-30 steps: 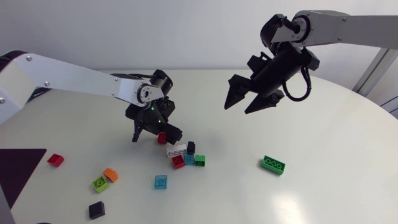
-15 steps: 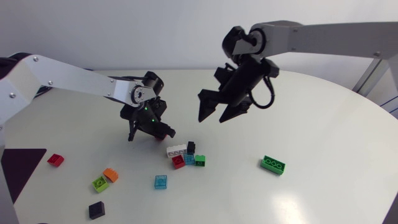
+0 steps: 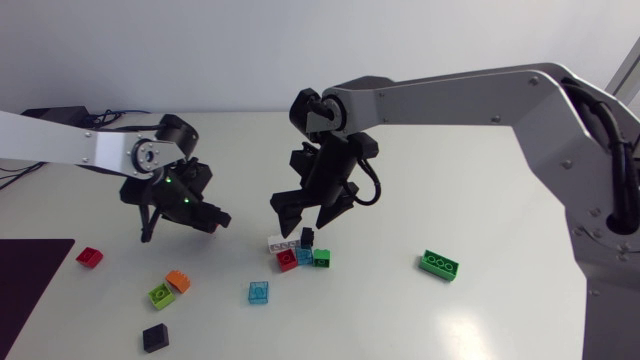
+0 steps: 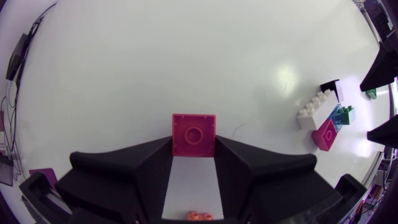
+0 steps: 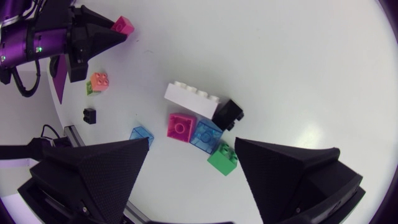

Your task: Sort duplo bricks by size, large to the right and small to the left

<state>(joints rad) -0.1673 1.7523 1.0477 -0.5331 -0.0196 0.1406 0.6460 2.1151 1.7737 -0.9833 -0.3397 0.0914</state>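
Observation:
My left gripper [image 3: 212, 220] hangs over the table's left half, shut on a small red-pink brick [image 4: 194, 130] held between its fingertips; the right wrist view shows this brick [image 5: 122, 25] too. My right gripper [image 3: 303, 213] is open just above a cluster of bricks at the middle. The cluster holds a long white brick [image 3: 283, 242], a black one [image 3: 307, 237], a red one [image 3: 287, 259], a clear blue one [image 3: 304, 256] and a small green one [image 3: 322, 258]. In the right wrist view the white brick [image 5: 191, 96] lies ahead of the open right gripper [image 5: 192, 146].
A large green brick [image 3: 439, 264] lies alone at the right. Small bricks are scattered front left: red [image 3: 89, 257], orange [image 3: 179, 281], lime [image 3: 161, 295], black [image 3: 155, 337] and clear blue [image 3: 258, 291]. A dark mat [image 3: 30, 270] covers the left edge.
My left gripper shut on the red-pink brick, lifted it and carried it leftward. My right arm swung left and down from the far right to above the cluster.

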